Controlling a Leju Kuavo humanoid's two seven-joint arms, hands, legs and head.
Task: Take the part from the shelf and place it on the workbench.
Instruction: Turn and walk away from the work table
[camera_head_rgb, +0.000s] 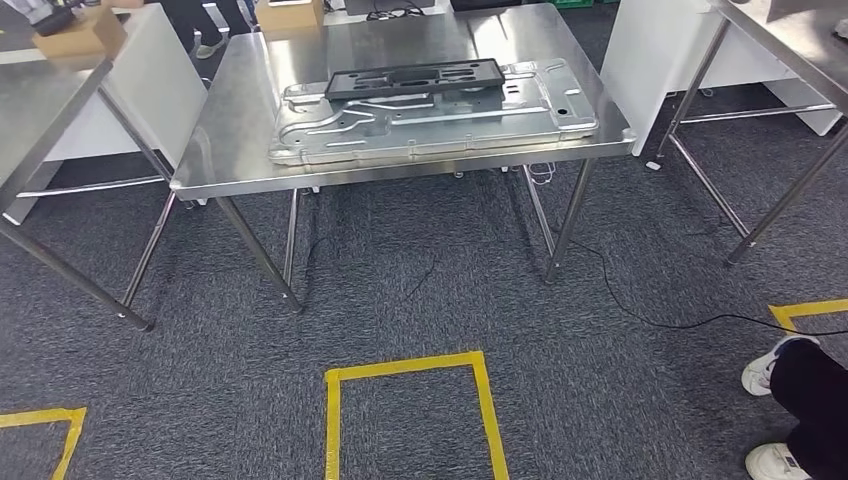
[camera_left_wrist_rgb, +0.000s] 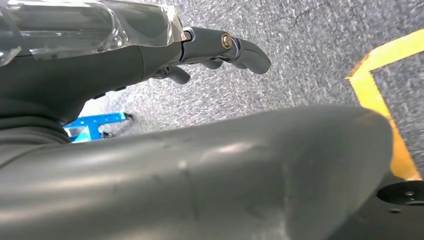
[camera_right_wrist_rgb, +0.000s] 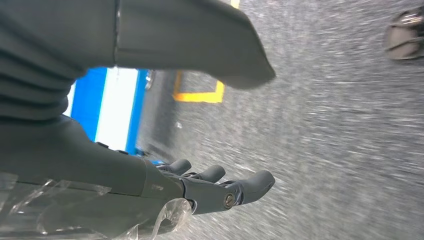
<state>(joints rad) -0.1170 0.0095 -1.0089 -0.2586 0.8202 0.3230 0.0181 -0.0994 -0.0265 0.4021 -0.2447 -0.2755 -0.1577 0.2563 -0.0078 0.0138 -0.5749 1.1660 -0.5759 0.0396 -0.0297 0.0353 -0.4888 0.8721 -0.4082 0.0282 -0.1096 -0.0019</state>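
Observation:
A black flat part (camera_head_rgb: 415, 78) with cut-outs lies on a large stamped silver metal panel (camera_head_rgb: 430, 125), which rests on the steel workbench (camera_head_rgb: 240, 110) straight ahead. My left hand (camera_left_wrist_rgb: 215, 50) hangs over the grey carpet, its fingers loosely extended and holding nothing. My right hand (camera_right_wrist_rgb: 220, 187) also hangs above the carpet, fingers stretched out and empty. Both hands are far below the workbench.
A yellow tape rectangle (camera_head_rgb: 405, 368) marks the carpet before the workbench. Steel tables stand at the left (camera_head_rgb: 40, 110) and right (camera_head_rgb: 790, 40). A person's white shoes (camera_head_rgb: 780, 365) are at the lower right. A black cable (camera_head_rgb: 650, 315) runs across the floor. Cardboard boxes (camera_head_rgb: 80, 35) sit behind.

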